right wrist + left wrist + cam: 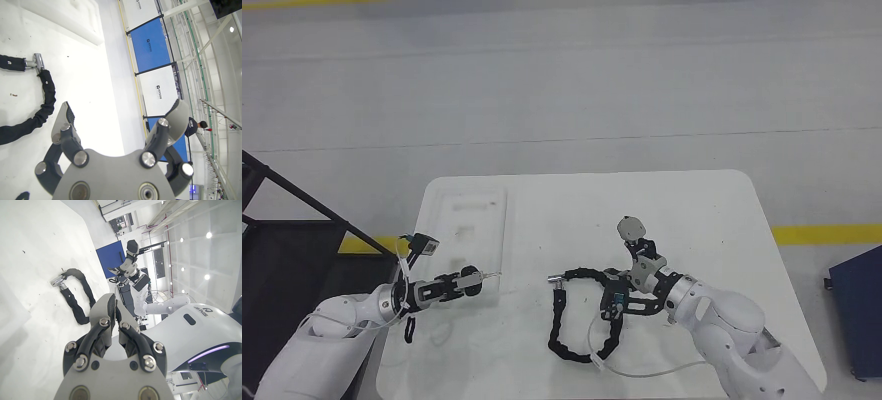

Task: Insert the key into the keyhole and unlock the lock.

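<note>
- Top view takes in the white table (712,220), with a pale moulded tray (474,215) lying on its far left part.
- On the table right of centre lies the chain (560,335), sleeved in black cloth and bent into a loose loop. Its two ends meet at the loop's far left corner.
- Over the right side of that loop hangs the right gripper (610,300), its fingers (66,110) spread wide with nothing between them. From the left wrist view it looks raised off the chain rather than touching it.
- At the table's near left sits the left gripper (474,281), pointing right towards the loop. Its pads (112,302) are pressed together on a thin blade.
- At the loop's corner the chrome lock cylinder (558,286) joins the chain ends. It lies to the right of the left gripper, apart from it, with bare table between.
- In the left wrist view the cylinder's end face carries the keyhole (53,283), turned roughly back towards the left gripper.
- Sticking out past the left fingertips is the key (115,292), seen edge-on, its long axis running left to right at the cylinder.
- By my reckoning the key arm needs a straight run rightward, though the right gripper is about as near to the lock and could steady it.
</note>
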